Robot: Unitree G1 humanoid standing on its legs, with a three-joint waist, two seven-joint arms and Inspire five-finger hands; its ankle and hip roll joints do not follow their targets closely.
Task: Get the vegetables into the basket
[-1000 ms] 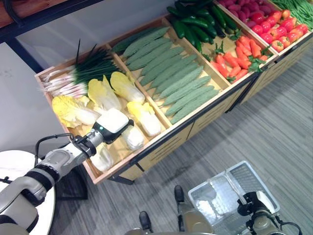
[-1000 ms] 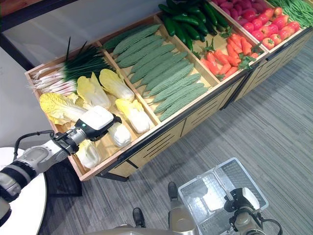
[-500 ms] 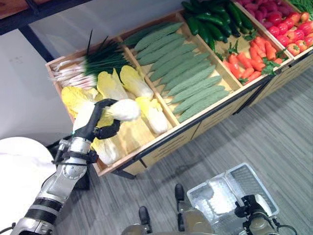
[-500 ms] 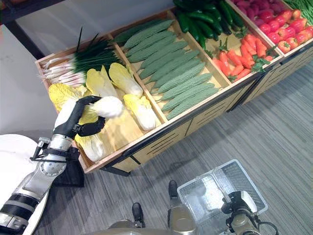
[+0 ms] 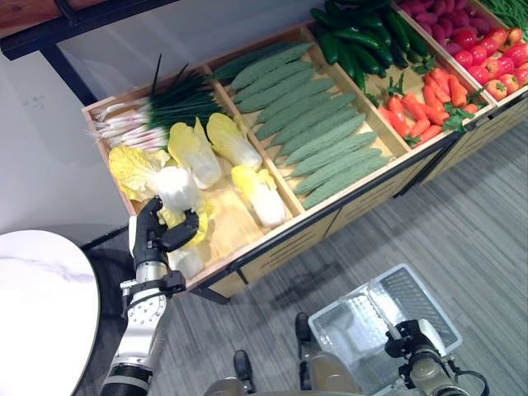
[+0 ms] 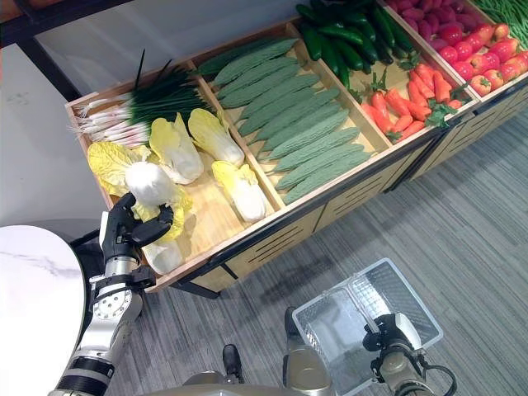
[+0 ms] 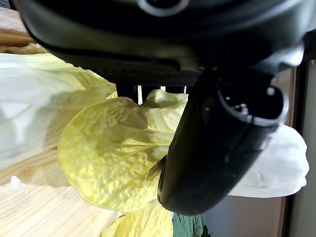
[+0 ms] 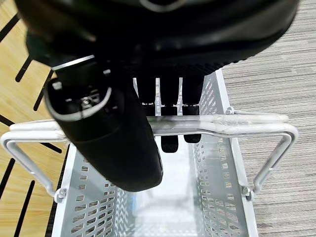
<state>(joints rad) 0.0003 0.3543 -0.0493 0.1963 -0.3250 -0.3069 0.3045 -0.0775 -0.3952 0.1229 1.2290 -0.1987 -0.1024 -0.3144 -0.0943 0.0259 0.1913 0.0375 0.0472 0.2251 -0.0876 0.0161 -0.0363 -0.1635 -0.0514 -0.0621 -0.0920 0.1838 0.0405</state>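
Note:
My left hand (image 5: 152, 240) is shut on a pale napa cabbage (image 5: 176, 188) and holds it just above the left compartment of the wooden display crate (image 5: 280, 238). In the left wrist view its yellow leaves (image 7: 111, 150) lie against my thumb (image 7: 212, 148). More cabbages (image 5: 257, 193) lie in that compartment. Low on the right, my right hand (image 5: 414, 345) is shut on the handle (image 8: 247, 123) of a silver mesh basket (image 5: 351, 326). The basket hangs over the floor in front of the crate, and nothing shows inside it.
The crate's left compartment also holds green onions (image 5: 157, 107), the others ridged green gourds (image 5: 318, 124), carrots (image 5: 421, 111), dark cucumbers (image 5: 363, 33) and tomatoes (image 5: 495, 66). A round white table (image 5: 41, 313) stands at lower left. Grey floor lies between crate and basket.
My left hand closed on a cabbage lying in the crate, lifted it and drew it back towards the crate's front left corner, my arm swinging upright. The basket has stayed put.

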